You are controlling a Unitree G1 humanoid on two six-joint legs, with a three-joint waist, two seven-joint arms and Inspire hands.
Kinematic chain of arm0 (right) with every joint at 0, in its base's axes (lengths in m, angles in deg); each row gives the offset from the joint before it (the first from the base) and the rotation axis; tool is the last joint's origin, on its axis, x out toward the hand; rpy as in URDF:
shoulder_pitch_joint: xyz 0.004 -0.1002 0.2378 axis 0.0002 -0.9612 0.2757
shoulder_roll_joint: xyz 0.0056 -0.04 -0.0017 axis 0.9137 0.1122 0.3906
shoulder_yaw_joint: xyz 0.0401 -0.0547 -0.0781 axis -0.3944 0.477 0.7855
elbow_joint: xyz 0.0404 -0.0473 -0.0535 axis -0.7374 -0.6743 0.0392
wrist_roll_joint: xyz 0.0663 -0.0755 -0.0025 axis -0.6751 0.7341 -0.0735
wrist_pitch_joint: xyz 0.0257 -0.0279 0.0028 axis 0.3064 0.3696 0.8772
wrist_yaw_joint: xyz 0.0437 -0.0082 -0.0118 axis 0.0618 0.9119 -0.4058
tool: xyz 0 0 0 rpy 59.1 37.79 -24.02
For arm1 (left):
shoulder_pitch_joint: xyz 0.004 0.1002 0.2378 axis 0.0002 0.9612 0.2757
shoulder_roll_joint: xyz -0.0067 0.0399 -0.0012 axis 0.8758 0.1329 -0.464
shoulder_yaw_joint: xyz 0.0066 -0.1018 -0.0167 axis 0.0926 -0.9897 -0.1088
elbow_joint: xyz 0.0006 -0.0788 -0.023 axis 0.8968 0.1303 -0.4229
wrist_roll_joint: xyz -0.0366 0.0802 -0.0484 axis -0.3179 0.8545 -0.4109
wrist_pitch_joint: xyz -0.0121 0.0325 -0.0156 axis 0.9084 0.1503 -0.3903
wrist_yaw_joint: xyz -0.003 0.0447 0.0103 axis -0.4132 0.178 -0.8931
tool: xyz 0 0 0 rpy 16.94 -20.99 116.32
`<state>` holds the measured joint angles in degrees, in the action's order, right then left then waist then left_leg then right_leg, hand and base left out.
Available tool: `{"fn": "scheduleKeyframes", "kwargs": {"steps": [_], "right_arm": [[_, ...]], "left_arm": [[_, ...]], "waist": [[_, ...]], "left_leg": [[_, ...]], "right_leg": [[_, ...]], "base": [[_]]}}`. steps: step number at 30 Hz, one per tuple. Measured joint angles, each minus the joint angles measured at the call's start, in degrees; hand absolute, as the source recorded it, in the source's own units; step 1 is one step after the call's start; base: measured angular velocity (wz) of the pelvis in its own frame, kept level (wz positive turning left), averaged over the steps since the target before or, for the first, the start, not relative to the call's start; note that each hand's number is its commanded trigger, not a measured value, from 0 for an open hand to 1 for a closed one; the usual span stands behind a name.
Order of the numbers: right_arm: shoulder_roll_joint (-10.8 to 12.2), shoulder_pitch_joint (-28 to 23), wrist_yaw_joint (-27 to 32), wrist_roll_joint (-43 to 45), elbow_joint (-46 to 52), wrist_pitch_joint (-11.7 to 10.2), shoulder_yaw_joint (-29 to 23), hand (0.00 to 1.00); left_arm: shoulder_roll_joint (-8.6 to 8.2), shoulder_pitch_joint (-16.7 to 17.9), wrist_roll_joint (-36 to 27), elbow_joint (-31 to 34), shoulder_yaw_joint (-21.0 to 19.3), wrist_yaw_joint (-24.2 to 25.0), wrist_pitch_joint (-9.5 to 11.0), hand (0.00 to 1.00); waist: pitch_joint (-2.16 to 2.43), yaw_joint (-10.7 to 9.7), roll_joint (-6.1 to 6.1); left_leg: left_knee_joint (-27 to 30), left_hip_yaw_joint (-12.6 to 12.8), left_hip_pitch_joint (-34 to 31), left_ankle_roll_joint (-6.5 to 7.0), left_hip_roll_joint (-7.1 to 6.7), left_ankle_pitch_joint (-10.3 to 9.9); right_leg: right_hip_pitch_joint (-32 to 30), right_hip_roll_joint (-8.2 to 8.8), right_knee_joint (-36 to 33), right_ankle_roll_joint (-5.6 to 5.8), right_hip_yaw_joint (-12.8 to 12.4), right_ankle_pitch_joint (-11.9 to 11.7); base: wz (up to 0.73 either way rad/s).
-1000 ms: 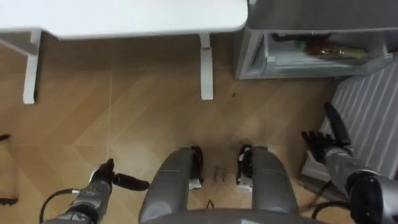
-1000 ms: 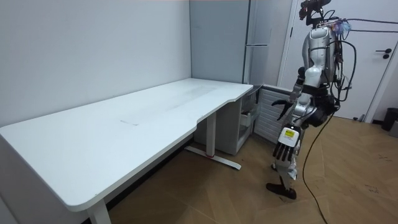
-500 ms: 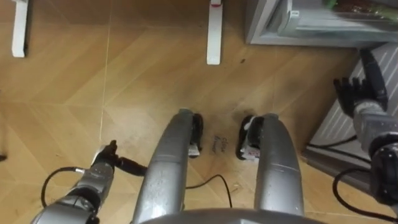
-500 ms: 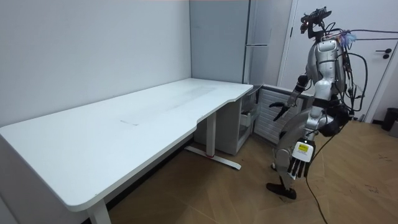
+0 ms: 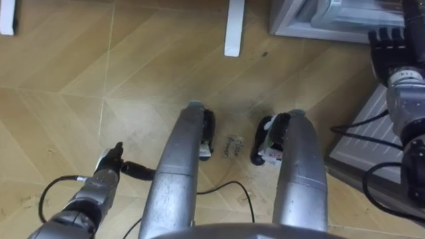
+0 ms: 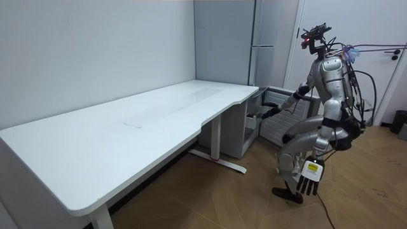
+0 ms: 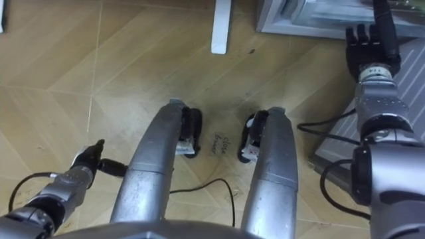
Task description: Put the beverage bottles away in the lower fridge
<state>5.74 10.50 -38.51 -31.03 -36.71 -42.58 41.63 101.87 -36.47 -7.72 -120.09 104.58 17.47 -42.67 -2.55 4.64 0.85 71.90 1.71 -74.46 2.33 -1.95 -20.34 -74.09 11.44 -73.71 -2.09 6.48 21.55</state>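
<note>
**Crouched at the open lower fridge, both hands bare**

The robot stands with knees bent on the wooden plank floor [image 5: 66,86], past the end of the long white table [image 6: 127,127]. Its right hand [image 7: 369,45] is stretched toward the open grey lower fridge compartment [image 5: 312,20], fingers straight, holding nothing. Its left hand [image 5: 108,174] hangs low beside the left leg, fingers spread. I cannot tell whether drinks lie inside.

I'm looking straight down at the wood floor [image 5: 60,99] by the fridge [image 5: 319,16].
My left hand [image 5: 105,176] hangs lower left, fingers straight; my right hand [image 5: 392,50] sits upper right, just beside the fridge's open bottom; a white table leg [image 5: 234,26] stands near it.
</note>
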Motion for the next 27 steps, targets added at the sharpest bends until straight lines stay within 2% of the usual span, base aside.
{"fn": "scheduleKeyframes", "kwargs": {"steps": [6, 9, 13, 17, 22, 27], "right_arm": [[-1.22, 0.13, 0.0, -1.56, 0.27, -0.92, 3.47, 0.0], [-1.53, 0.11, 0.05, -1.93, 2.22, -1.0, 4.56, 0.0], [-1.62, 0.12, 1.22, -3.51, 3.98, -1.47, 6.08, 0.0], [-1.86, 0.13, 1.33, -3.87, 5.17, -1.47, 7.14, 0.0], [-1.97, 0.14, 1.47, -4.22, 6.02, -1.47, 7.81, 0.0], [-2.09, 0.17, 3.5, -4.84, 8.3, -2.41, 8.22, 0.0]], "left_arm": [[1.5, 0.18, -4.26, 1.01, 2.06, 0.38, 0.82, 0.0], [2.97, 3.07, -4.94, 5.42, 2.16, 0.72, 0.8, 0.0], [3.26, 6.47, -5.36, 10.74, 2.1, 0.71, 0.75, 0.0], [3.54, 8.94, -5.66, 14.05, 2.09, 0.92, 0.75, 0.0], [4.06, 11.12, -5.67, 15.08, 2.09, 1.51, 0.71, 0.0], [4.18, 12.3, -5.6, 15.63, 2.06, 1.95, 0.75, 0.0]], "waist": [[-0.18, 0.22, 0.94], [-0.22, 0.17, 1.18], [-0.23, 0.3, 1.21], [-0.25, 0.51, 1.28], [-0.49, 0.59, 2.04], [-0.48, 0.83, 2.23]], "left_leg": [[0.94, 0.91, -1.15, 0.26, -0.7, -0.4], [1.64, 1.15, -2.39, 0.25, -0.38, -0.4], [1.74, 1.7, -2.23, 0.21, 0.25, -0.4], [1.62, 1.61, -2.1, -0.21, 0.35, -0.35], [1.67, 1.48, -1.82, -0.66, 0.35, -0.37], [1.87, 1.42, -1.76, -0.98, 0.4, -0.6]], "right_leg": [[-2.09, 0.67, -1.88, 0.2, -1.41, 0.46], [-3.67, 0.59, -2.54, 0.26, -1.82, 0.5], [-3.84, 0.55, -3.02, 0.39, -2.1, 0.74], [-3.87, 0.66, -3.33, -0.1, -1.91, 1.03], [-3.86, 0.72, -3.7, -0.55, -1.83, 1.29], [-3.86, 0.58, -3.94, -0.86, -1.84, 1.46]], "base": [[-0.01], [-0.08], [-0.02], [0.02], [0.01], [0.01]]}}
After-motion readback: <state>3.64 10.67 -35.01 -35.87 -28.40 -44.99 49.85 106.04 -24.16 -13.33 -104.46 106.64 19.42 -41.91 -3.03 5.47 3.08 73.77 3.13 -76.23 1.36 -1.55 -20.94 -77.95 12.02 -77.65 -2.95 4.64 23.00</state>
